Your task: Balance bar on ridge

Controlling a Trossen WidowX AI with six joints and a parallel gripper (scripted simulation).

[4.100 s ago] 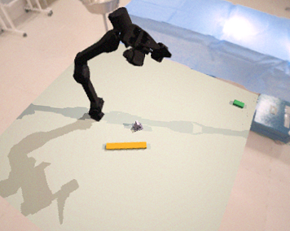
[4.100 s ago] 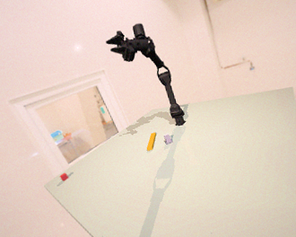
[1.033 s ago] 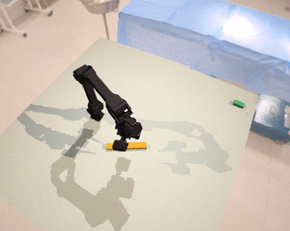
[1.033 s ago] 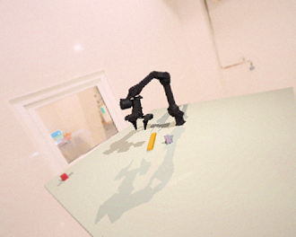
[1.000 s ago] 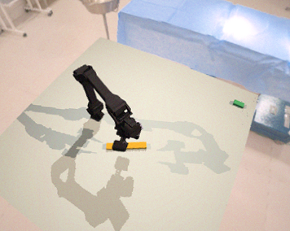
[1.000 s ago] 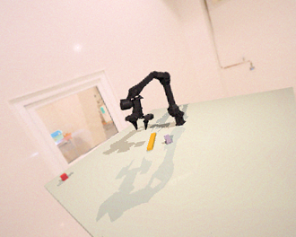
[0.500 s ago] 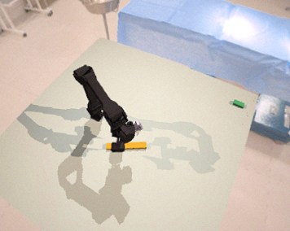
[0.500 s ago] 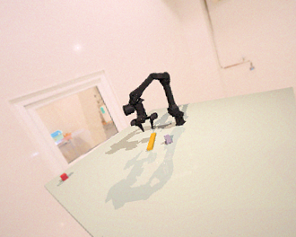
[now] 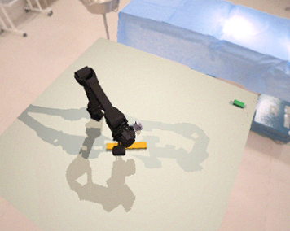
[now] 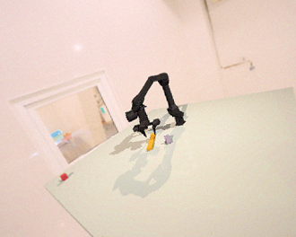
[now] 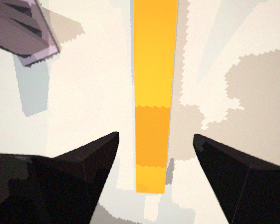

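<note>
The yellow-orange bar (image 9: 138,146) (image 10: 151,144) (image 11: 156,60) lies flat on the table (image 9: 168,216). The small purple-grey ridge (image 9: 138,126) (image 10: 168,139) (image 11: 37,37) stands beside the bar, apart from it, partly cut off at the upper left of the wrist view. My gripper (image 10: 150,134) (image 11: 155,137) is open, pointing down above one end part of the bar. In the wrist view the bar shows between the two fingertips, with space on both sides. In the top view the arm hides part of the bar and the fingertips.
A green block (image 9: 239,103) lies near the table's far right edge in the top view. A red block (image 10: 63,176) lies near the left corner in the exterior view. Both are far from the bar. Arm shadows fall across the table.
</note>
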